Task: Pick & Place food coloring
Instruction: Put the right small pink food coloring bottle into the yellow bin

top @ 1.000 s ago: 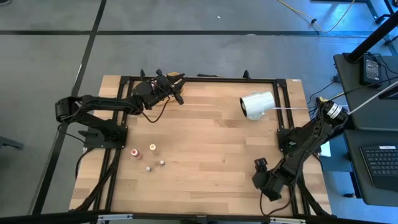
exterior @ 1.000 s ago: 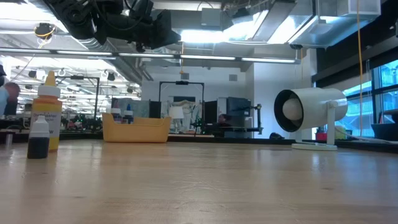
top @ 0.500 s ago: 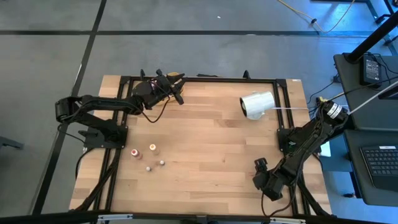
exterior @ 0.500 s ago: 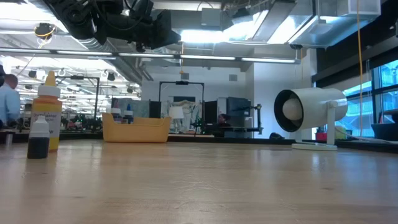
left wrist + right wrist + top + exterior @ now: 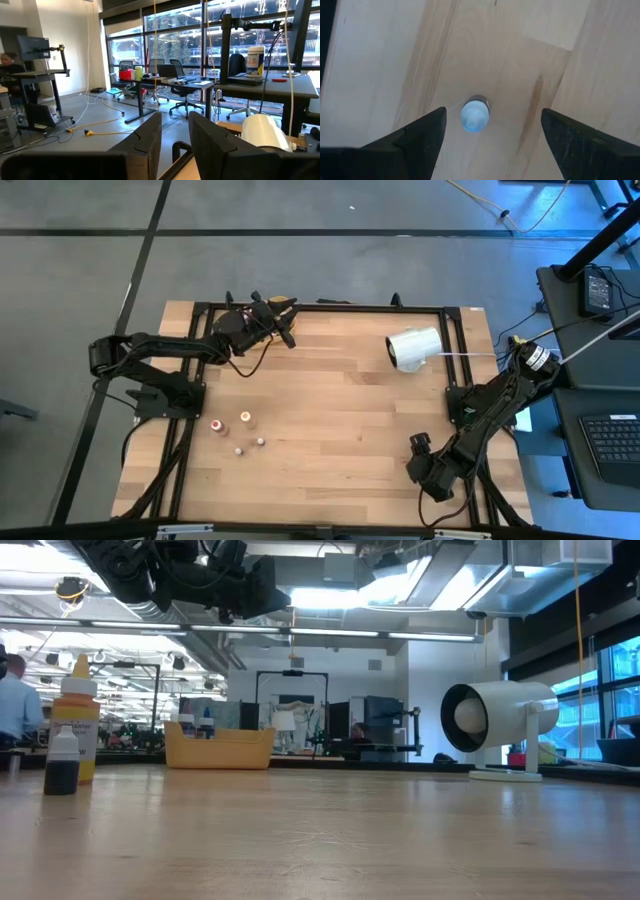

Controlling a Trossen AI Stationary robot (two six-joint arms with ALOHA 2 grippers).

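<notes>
Several tiny food coloring bottles (image 5: pixel 238 435) stand upright on the wooden table at the near left; the low view shows a dark one (image 5: pixel 62 761) in front of an orange one (image 5: pixel 76 720). Another bottle (image 5: pixel 475 115) stands on the table under my right gripper (image 5: pixel 490 125), whose open fingers point down on either side of it, apart from it. This gripper is at the near right (image 5: pixel 432 473). My left gripper (image 5: pixel 175 132) is raised at the far edge (image 5: pixel 283 320), by the yellow tray (image 5: pixel 220 748), with a narrow gap between its fingers and nothing in it.
A large white cylinder (image 5: pixel 413 348) lies on its stand at the far right (image 5: pixel 500 725). The yellow tray holds a few small bottles (image 5: pixel 196 724). Black frame rails (image 5: pixel 320 307) run along the table's edges. Bare wood lies in the middle.
</notes>
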